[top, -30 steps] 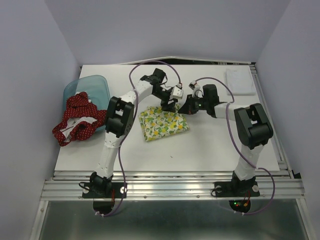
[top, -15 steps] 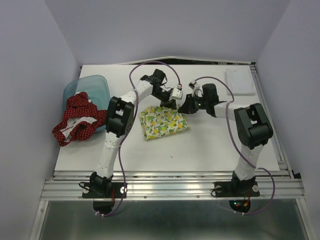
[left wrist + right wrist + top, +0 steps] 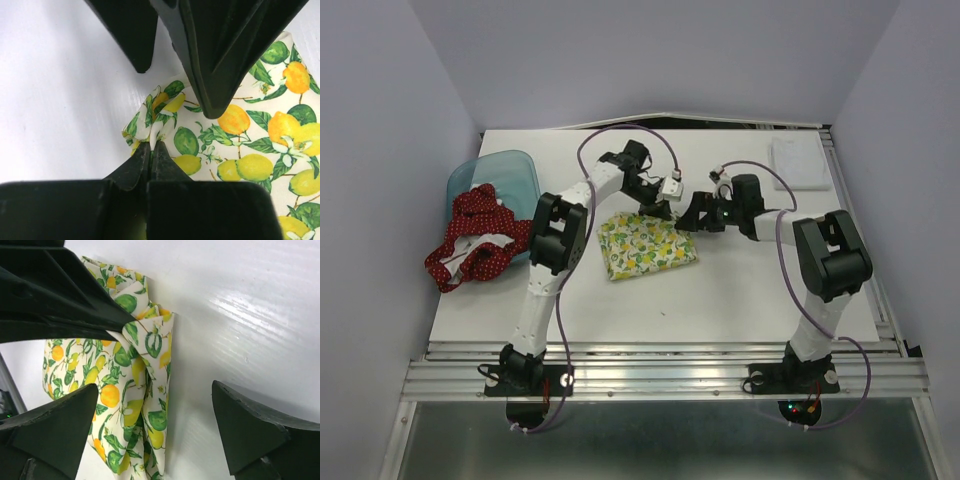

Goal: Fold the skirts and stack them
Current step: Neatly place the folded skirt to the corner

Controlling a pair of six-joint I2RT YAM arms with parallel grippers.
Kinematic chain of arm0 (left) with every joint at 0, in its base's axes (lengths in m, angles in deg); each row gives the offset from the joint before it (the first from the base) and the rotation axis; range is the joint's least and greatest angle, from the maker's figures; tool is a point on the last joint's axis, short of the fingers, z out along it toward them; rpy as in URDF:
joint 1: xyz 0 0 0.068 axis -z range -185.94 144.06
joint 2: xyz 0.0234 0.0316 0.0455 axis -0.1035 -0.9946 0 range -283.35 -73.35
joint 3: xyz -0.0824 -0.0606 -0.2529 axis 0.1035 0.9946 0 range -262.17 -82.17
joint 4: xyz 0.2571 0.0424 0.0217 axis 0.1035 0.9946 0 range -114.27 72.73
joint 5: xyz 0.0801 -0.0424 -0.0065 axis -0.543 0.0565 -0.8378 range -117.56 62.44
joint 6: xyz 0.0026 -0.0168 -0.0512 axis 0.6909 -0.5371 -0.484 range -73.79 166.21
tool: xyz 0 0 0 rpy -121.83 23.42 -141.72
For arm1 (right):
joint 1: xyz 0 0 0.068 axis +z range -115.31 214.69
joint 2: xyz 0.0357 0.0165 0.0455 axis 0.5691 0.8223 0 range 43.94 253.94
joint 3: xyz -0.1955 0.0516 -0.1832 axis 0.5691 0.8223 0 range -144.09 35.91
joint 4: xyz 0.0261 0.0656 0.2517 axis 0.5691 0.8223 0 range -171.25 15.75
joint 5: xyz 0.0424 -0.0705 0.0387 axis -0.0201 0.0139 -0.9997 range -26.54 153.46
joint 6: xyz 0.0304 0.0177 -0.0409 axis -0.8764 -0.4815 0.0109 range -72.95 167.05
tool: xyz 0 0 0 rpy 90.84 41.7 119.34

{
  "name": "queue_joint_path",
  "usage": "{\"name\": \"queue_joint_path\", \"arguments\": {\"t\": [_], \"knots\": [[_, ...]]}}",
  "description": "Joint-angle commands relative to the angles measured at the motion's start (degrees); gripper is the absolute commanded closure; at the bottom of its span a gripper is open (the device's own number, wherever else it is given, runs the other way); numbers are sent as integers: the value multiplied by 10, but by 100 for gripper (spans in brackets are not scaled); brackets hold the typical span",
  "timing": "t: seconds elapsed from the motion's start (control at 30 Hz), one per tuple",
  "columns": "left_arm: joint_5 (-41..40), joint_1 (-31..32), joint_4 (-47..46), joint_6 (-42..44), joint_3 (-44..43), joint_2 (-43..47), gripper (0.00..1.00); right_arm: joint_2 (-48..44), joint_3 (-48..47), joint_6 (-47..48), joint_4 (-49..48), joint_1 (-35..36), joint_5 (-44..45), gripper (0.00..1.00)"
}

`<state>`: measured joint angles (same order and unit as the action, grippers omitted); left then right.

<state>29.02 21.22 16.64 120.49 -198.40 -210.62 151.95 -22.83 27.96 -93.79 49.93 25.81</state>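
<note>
folded skirt (image 3: 646, 247) sits mid-table (image 3: 750, 295). left gripper (image 3: 661, 209) is right on its far corner, right gripper (image 3: 687, 217) just to the right of that corner. well left of the folded skirt, the other skirt (image 3: 475, 240) spills over the bin (image 3: 512, 172) (bin behind it).

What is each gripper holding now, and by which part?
The left gripper pinches the lemon-print skirt at a bunched corner. The right gripper is open and holds nothing.

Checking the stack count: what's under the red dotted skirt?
The red dotted skirt drapes over the blue bin's near rim and the table edge. Whatever lies beneath the cloth is covered.
</note>
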Motion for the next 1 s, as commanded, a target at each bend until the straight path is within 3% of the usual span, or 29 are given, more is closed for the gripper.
{"name": "queue_joint_path", "arguments": {"t": [0.0,0.33,0.57,0.67,0.77,0.97], "knots": [[23,-9,-19,-12,5,65,100,-1,33,-65,-86,-4,-16,0],[38,-24,-89,-70,28,87,100,72,130,-284,-399,-4,-73,0],[40,-25,-111,-85,32,88,100,103,146,-299,-423,1,-90,4],[37,-25,-120,-89,34,87,100,101,153,-301,-427,1,-94,15],[39,-25,-126,-94,32,85,100,97,151,-301,-416,1,-85,32],[35,-25,-153,-125,33,87,100,84,117,-263,-349,1,-41,75]]}}
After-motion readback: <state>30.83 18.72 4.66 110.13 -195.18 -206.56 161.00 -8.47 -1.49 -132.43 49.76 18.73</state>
